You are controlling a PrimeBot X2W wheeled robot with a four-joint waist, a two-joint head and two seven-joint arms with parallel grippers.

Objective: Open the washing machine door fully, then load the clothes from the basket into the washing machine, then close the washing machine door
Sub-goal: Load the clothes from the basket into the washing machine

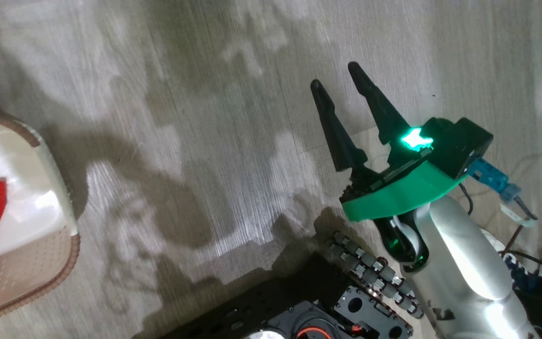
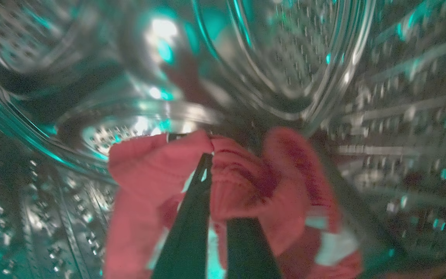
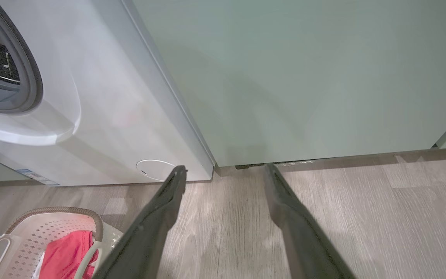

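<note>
The clothes (image 2: 242, 182) lie in two places. One red garment with white patches hangs inside the steel drum (image 2: 381, 116), pinched by the left tool (image 2: 219, 182). Its two dark fingers are pressed together with the cloth bunched around and over them, and the tip of one finger is hidden under a fold. Perforated metal curves all round this bundle, lit with green glints. The left wrist view is blurred, so we cannot tell whether the cloth touches the drum wall.

More red fabric, with a little white at its edge, lies in the basket (image 3: 52, 226). The basket stands on the wood-grain floor (image 3: 362, 217) in front of the washing machine (image 3: 103, 97) and apart from it. In the right wrist view we see the machine's white front, part of its grey rubber-ringed mouth (image 3: 33, 85) at upper left, and a small round white flap (image 3: 155, 169) low on the panel near the corner. A pale green cabinet (image 3: 304, 77) stands just beside the machine.

The right tool (image 3: 225, 168) is spread wide and holds nothing — its fingers point toward the foot of the cabinet, above the floor. In the head view it sits at the right, well apart from the basket at the left edge, with a green light on its wrist and the robot's dark base (image 1: 327, 315) below.
</note>
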